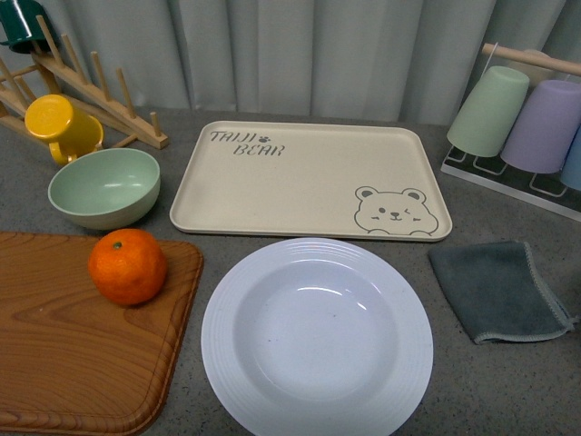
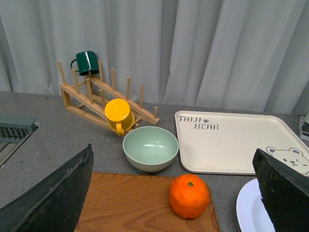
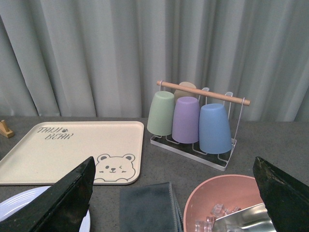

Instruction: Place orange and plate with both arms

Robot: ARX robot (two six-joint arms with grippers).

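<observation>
The orange [image 1: 127,265] rests on the right end of a wooden cutting board [image 1: 54,363]; in the left wrist view the orange [image 2: 189,195] lies between the spread fingers. The white ridged plate [image 1: 316,336] sits on the grey counter in front of the beige bear tray [image 1: 309,180]; a sliver of the plate [image 2: 251,210] shows in the left wrist view and another of the plate [image 3: 29,203] in the right wrist view. My left gripper [image 2: 178,203] is open, hovering short of the orange. My right gripper [image 3: 176,203] is open above a folded grey cloth [image 3: 147,208]. Neither arm shows in the front view.
A pale green bowl [image 1: 104,186] stands behind the board, with a yellow mug [image 1: 62,127] and a dark green mug [image 2: 86,62] on a wooden rack [image 2: 108,99]. Pastel cups [image 1: 522,123] hang on a stand at right. A pink bowl [image 3: 227,203] with ice and a metal scoop lies by the cloth [image 1: 499,291].
</observation>
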